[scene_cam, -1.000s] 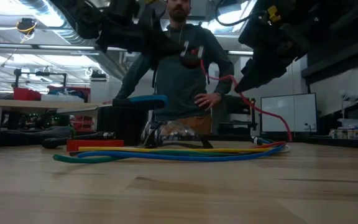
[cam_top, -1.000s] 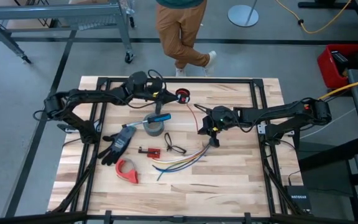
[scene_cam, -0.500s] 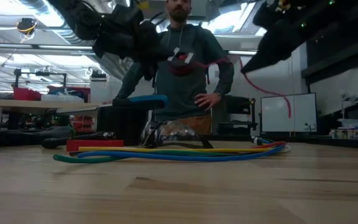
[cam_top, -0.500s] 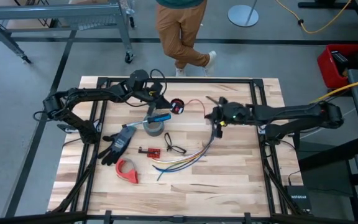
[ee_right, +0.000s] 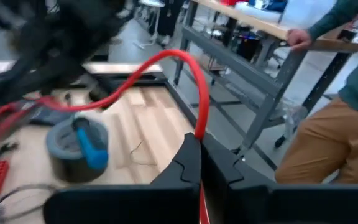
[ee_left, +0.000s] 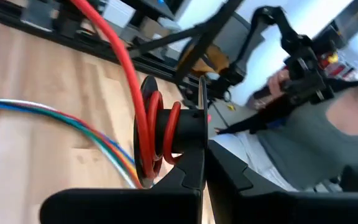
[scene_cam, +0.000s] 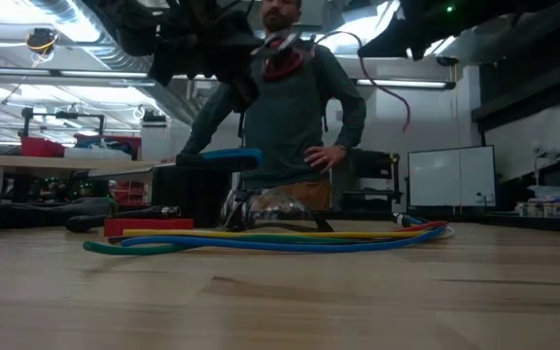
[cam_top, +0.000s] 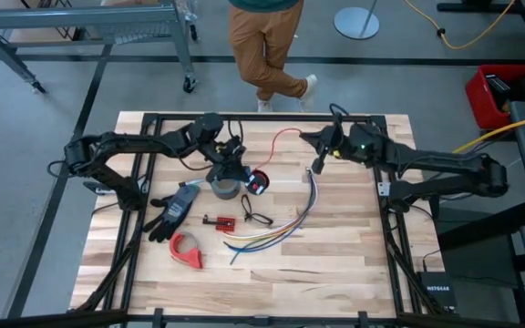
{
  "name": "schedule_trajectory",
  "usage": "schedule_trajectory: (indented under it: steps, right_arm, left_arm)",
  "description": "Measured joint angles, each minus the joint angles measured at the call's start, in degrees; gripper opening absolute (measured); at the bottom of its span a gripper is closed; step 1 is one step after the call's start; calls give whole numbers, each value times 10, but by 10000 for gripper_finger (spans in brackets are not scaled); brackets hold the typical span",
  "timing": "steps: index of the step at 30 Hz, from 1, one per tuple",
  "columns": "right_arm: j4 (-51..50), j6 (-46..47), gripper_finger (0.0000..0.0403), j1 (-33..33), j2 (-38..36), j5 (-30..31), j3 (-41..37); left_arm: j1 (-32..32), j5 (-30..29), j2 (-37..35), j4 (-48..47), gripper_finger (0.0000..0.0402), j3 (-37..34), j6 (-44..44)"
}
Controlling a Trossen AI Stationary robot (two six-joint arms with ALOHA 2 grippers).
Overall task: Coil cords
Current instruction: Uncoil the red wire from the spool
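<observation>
The red wire runs as a small coil at my left gripper, above the table's middle, then arcs over to my right gripper near the far edge. Both grippers are shut and held up in the air. In the low view the coil is high, and a free tail hangs past my right gripper, clear of the table. The left wrist view shows the coil's turns, and the right wrist view shows the arc. My left gripper carries the coil's red turns, wound on a small black spool held in its shut fingers. The coil is lifted clear, and one strand leads off toward my right gripper. My right gripper pinches the single strand between its two fingertips, with the fingers across the wire. The wire rises from the hold in a slack arc, and the tail hangs below.
Below the left gripper are a grey tape roll, a black glove, a red tape dispenser, a small red part, a pair of black-framed glasses and a multicoloured wire bundle. A person stands at the far edge.
My left gripper has carried the coil from the far edge toward the table's middle and near side, over the tape roll. My right gripper has gone up and toward the far edge with the strand. The wire's tail has lifted off the table and now hangs free.
</observation>
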Motion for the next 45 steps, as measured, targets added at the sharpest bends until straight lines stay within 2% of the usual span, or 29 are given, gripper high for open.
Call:
schedule_trajectory:
  steps: [7,12,16,21,24,28,33,38,45]
  right_arm:
    - [22,0,0,-37,67,-18,0]
    - [23,18,0,-47,131,-73,0]
    - [23,61,0,-46,164,-149,0]
    - [20,119,0,-45,196,-286,0]
    - [14,129,0,-34,211,-330,0]
    - [-16,129,0,-12,215,-344,0]
    - [-51,129,0,4,210,-343,0]
    - [-96,131,0,3,206,-343,0]
    - [-155,135,0,3,205,-342,0]
  left_arm:
    - [-38,0,0,132,0,0,0]
    - [-44,-3,0,256,0,0,-2]
    - [-39,-47,0,300,0,0,11]
    - [-27,-113,0,300,0,0,53]
    - [-16,-155,0,303,0,0,74]
    - [9,-194,0,301,0,0,88]
    - [45,-198,0,273,0,0,78]
    - [75,-196,0,205,0,0,71]
    - [111,-152,0,122,0,0,68]
